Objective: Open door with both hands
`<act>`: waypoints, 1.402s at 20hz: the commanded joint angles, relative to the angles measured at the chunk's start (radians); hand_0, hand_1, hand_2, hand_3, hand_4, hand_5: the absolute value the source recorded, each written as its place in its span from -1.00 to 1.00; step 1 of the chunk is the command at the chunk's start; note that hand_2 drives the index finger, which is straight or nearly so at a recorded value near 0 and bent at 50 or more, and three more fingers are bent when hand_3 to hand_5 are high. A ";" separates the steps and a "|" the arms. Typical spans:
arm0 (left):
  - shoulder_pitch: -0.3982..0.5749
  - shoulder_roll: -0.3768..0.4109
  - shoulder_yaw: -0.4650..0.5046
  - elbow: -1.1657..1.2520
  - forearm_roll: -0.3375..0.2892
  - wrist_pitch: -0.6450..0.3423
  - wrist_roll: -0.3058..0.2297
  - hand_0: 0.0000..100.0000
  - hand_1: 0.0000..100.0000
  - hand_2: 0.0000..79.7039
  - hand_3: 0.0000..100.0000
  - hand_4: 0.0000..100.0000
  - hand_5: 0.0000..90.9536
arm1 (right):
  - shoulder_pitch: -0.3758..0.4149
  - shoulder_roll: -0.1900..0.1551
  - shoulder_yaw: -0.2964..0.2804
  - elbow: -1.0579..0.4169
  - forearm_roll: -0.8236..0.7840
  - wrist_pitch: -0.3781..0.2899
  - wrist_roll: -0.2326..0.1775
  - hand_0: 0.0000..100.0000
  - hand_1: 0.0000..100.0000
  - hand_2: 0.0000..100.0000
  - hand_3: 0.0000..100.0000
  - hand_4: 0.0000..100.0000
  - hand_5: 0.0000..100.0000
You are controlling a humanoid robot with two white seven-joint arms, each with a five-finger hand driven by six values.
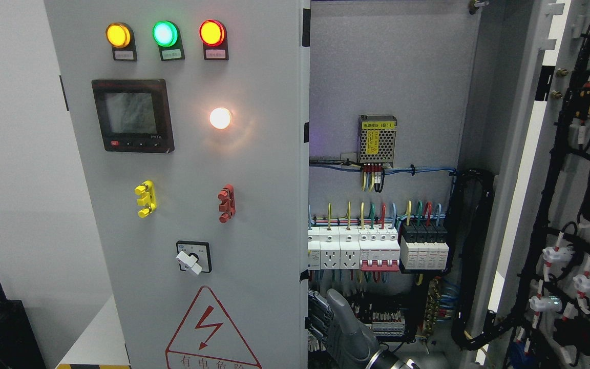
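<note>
A: Hand (333, 320) position?

B: One grey hand, bottom centre, fingers curled round the free edge of the left door (192, 205). Cannot tell which arm it belongs to.

A: Doors?

B: Two. The left door stands up and left of the hand, face towards camera. The right door (576, 205) is swung wide, far right of the hand, wiring on its inside.

A: Counts on the left door?

B: Three lamps (164, 34) on top: amber, green, red. One white light. One meter (132, 115). Two handles, yellow and red. One rotary switch (192, 257).

A: Above the hand?

B: One row of breakers (377, 248).
</note>
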 commanded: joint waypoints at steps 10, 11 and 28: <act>0.000 0.000 0.006 0.000 0.000 0.001 0.000 -1.00 -1.00 -1.00 -1.00 -0.94 -1.00 | 0.022 0.000 0.039 -0.081 -0.002 0.000 0.041 -1.00 -1.00 -1.00 -1.00 -1.00 -1.00; 0.000 0.000 0.006 0.000 0.000 0.001 0.000 -1.00 -1.00 -1.00 -1.00 -0.94 -1.00 | 0.027 0.000 0.043 -0.086 -0.002 0.000 0.041 -1.00 -1.00 -1.00 -1.00 -1.00 -1.00; 0.000 0.000 0.006 0.000 0.000 0.001 0.000 -1.00 -1.00 -1.00 -1.00 -0.94 -1.00 | 0.091 0.004 0.098 -0.195 -0.003 -0.006 0.043 -1.00 -1.00 -1.00 -1.00 -1.00 -1.00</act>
